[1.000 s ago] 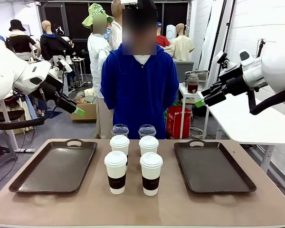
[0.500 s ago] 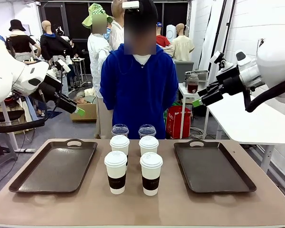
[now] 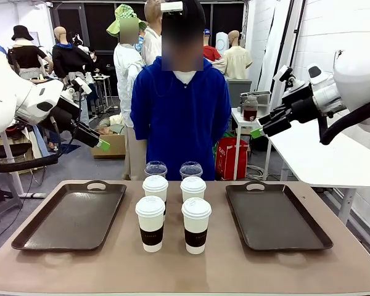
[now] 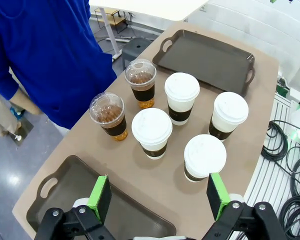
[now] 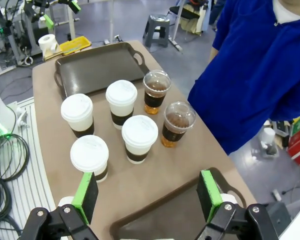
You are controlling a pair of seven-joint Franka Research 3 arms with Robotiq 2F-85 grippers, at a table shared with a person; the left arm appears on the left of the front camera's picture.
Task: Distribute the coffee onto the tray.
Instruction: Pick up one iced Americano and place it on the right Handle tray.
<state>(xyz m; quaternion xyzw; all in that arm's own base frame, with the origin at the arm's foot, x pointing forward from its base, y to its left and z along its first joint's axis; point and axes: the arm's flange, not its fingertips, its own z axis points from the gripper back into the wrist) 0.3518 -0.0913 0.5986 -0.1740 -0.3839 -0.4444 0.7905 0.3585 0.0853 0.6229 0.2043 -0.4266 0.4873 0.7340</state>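
Four paper cups (image 3: 196, 225) are showing white lids and walls, each wearing a dark brown sleeve (image 3: 151, 236) with faint pale print. Two clear domed cups (image 3: 155, 169) are showing brown drink. Both trays (image 3: 74, 216) are lying dark brown on the tan table (image 3: 234, 268). The person's top (image 3: 182, 117) is showing plain blue. My left gripper (image 3: 103, 145) and right gripper (image 3: 258, 132) are showing black with green pads (image 4: 99, 197), on white arms (image 3: 6, 92).

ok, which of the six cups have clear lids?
The two plastic cups in the back row, nearest the person, holding brown drink. The four paper cups nearer the robot have white lids and brown sleeves.
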